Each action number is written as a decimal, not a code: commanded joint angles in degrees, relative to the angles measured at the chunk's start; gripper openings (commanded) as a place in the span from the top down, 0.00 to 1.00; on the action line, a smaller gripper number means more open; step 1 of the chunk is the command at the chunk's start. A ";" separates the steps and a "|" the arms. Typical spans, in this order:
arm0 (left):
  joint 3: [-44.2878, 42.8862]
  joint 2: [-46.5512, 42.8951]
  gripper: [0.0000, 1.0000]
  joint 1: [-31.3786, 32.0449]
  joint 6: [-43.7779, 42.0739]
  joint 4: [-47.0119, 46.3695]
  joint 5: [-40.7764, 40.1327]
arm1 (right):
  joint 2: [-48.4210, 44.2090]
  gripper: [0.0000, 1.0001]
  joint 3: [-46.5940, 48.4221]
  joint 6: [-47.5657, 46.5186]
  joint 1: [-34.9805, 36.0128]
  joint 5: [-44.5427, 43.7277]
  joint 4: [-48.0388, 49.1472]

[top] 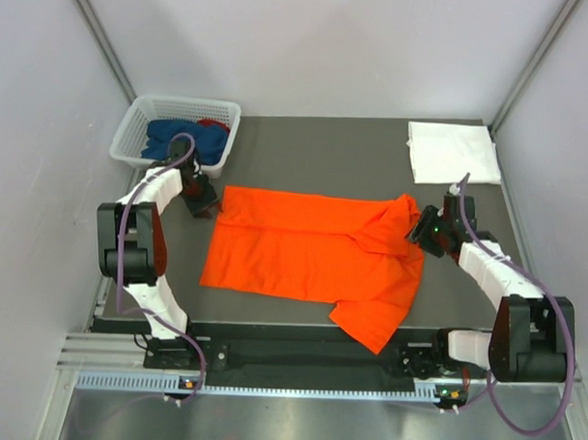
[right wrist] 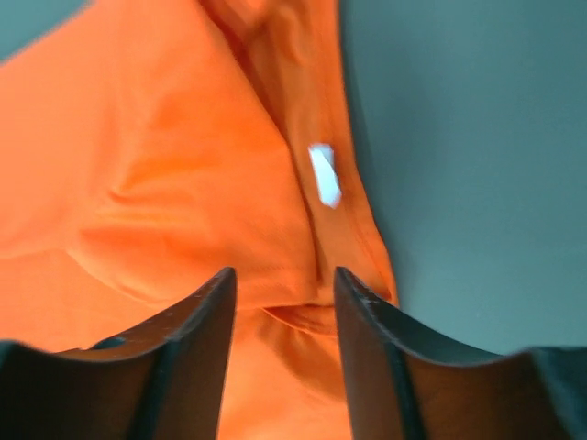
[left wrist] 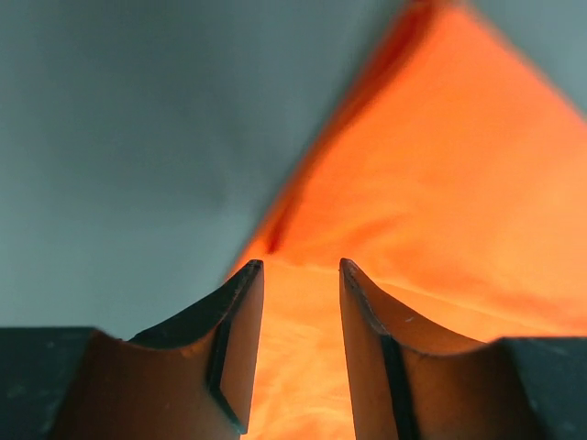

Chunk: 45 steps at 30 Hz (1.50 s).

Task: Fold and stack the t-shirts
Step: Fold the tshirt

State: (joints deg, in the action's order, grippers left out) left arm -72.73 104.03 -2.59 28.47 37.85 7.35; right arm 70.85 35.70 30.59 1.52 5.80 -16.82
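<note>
A bright orange t-shirt lies spread across the middle of the dark table, its upper part folded over and one sleeve pointing toward the near edge. My left gripper is at its far left corner, open, with orange cloth lying under the parted fingers. My right gripper is at the collar end, open over the orange neckline and its white label. A folded white t-shirt rests at the back right. A dark blue t-shirt and a red one lie bunched in the basket.
The white lattice basket stands at the back left corner, close behind my left arm. Pale walls enclose the table on three sides. Bare dark tabletop lies between the basket and the white shirt.
</note>
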 commanded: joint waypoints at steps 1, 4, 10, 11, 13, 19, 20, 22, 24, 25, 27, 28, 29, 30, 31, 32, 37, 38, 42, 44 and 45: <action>-4.08 -4.36 0.57 0.13 -1.31 -3.91 9.03 | 0.77 0.50 7.62 -5.09 -0.82 1.05 0.55; -6.71 -1.65 0.56 1.27 -0.70 -8.30 15.64 | 6.30 0.49 12.98 -8.34 -0.99 4.12 2.31; -12.25 6.97 0.58 2.15 -0.26 -11.21 19.63 | 17.38 0.59 20.54 -10.72 -1.08 10.72 7.50; -12.87 8.37 0.58 2.15 -0.08 -12.00 20.06 | 19.57 0.60 21.16 -10.73 -1.08 10.81 7.76; -14.45 9.78 0.59 2.15 0.53 -13.14 20.85 | 21.43 0.60 23.26 -11.60 -0.99 10.81 8.29; -17.89 15.24 0.60 2.41 1.94 -16.57 22.88 | 28.38 0.58 28.89 -14.06 -2.75 10.98 6.19; -17.80 15.76 0.60 2.33 2.12 -16.92 22.71 | 28.64 0.58 28.98 -14.15 -2.84 10.90 6.18; -17.89 16.81 0.60 2.41 2.64 -17.89 22.79 | 28.03 0.59 29.33 -14.59 -2.84 10.46 4.79; -18.32 17.35 0.61 2.41 2.91 -17.98 23.14 | 26.89 0.59 29.25 -15.03 -2.84 9.76 4.43; -18.33 17.35 0.61 2.41 3.00 -17.98 23.14 | 26.28 0.60 29.33 -15.21 -2.84 9.49 4.25; -17.45 16.04 0.62 2.41 2.91 -17.81 21.57 | 25.04 0.61 30.04 -15.91 -2.84 9.32 3.20; -17.10 15.07 0.61 3.89 2.82 -16.94 18.08 | 24.87 0.62 30.21 -15.91 -2.84 9.05 3.11; -16.83 13.24 0.61 4.00 2.73 -15.88 14.83 | 24.86 0.62 30.82 -16.17 -2.84 8.88 2.41; -17.35 12.52 0.60 4.00 2.30 -13.87 11.66 | 25.12 0.62 31.09 -16.26 -2.84 8.09 2.06; -17.97 12.08 0.60 3.91 1.86 -9.76 8.58 | 25.30 0.62 31.18 -16.26 -2.84 7.91 1.88; -18.76 11.64 0.60 3.82 1.42 -7.46 1.51 | 25.13 0.62 31.18 -16.35 -2.84 7.73 1.53; -19.73 9.97 0.59 3.29 -0.17 -4.45 -4.90 | 23.81 0.61 30.13 -16.17 -2.84 7.47 1.88; -19.64 9.36 0.59 3.38 -0.17 -5.32 -3.41 | 23.63 0.61 30.13 -16.26 -2.84 7.47 1.88; -18.59 4.88 0.59 5.92 -3.58 -9.27 3.62 | 23.11 0.60 30.04 -16.53 -2.84 6.86 1.70; -18.50 3.38 0.59 8.38 -4.82 -10.59 5.03 | 23.54 0.57 29.95 -16.79 -2.84 6.77 2.14; -18.15 3.37 0.59 9.87 -5.17 -11.73 6.17 | 24.42 0.56 30.30 -16.88 -2.84 7.11 2.23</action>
State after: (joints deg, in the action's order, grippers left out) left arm -90.21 112.71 2.98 26.65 30.57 9.58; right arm 96.82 64.60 14.92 -0.78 13.32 -15.64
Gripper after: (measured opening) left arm 0.408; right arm 0.425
